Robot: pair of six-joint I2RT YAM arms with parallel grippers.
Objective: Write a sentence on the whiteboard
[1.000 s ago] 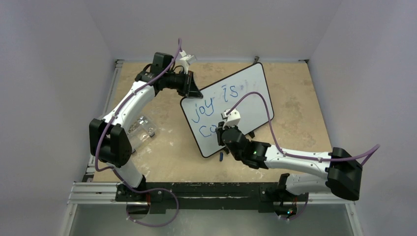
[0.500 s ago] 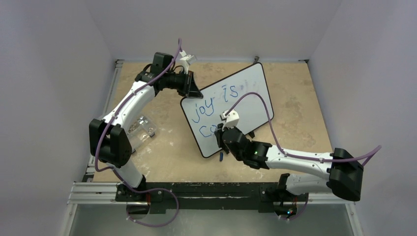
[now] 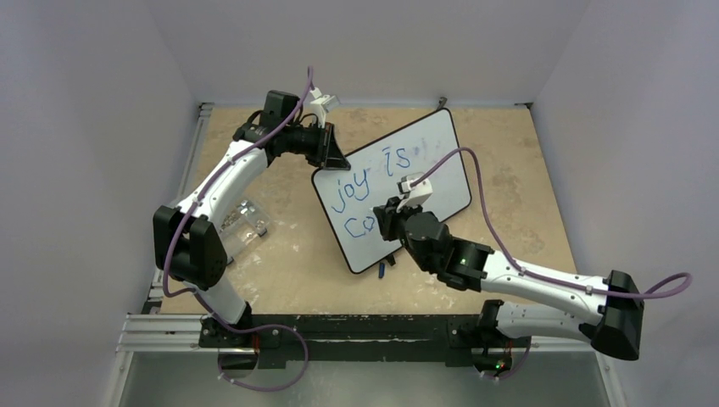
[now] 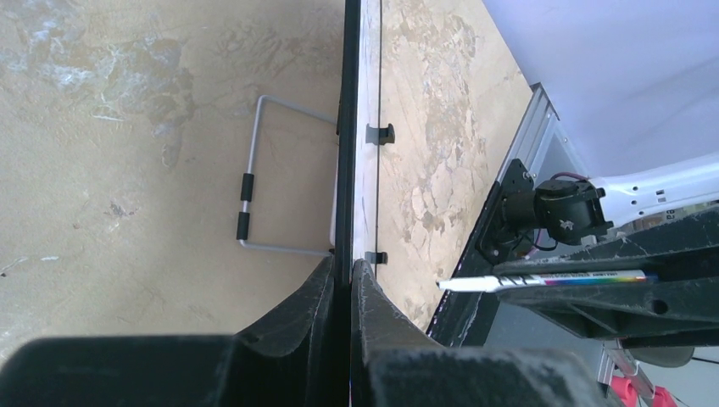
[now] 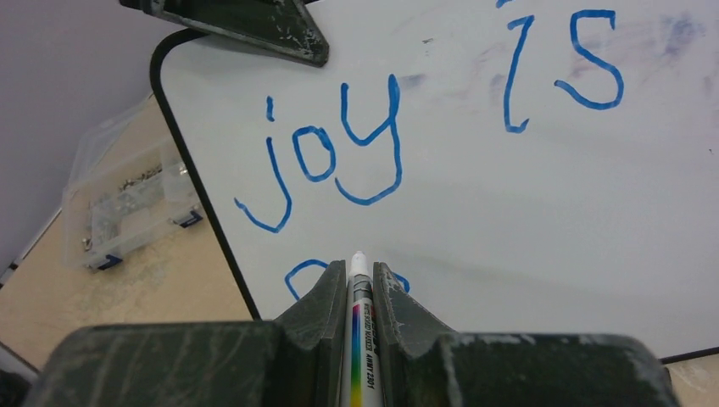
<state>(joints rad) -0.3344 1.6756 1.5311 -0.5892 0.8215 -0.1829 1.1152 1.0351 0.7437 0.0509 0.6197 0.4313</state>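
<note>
The whiteboard (image 3: 437,170) stands tilted on the table, with blue words "joy is" (image 3: 370,176) and below them "co" (image 3: 359,225). My left gripper (image 3: 332,158) is shut on the board's upper left edge; the left wrist view shows the board edge-on (image 4: 348,127) between its fingers (image 4: 349,273). My right gripper (image 3: 387,220) is shut on a white marker (image 5: 359,322), tip pointing at the board just below "joy" (image 5: 339,144). Its fingers partly hide "co" (image 5: 298,273). In the left wrist view the marker tip (image 4: 445,286) is a little off the board face.
A clear plastic box (image 3: 244,222) sits on the table left of the board, also in the right wrist view (image 5: 127,203). A small blue cap (image 3: 381,271) lies by the board's near corner. The board's wire stand (image 4: 254,182) rests behind it.
My right arm has risen and its gripper has turned a little. The left arm and the board have not moved. The writing looks the same.
</note>
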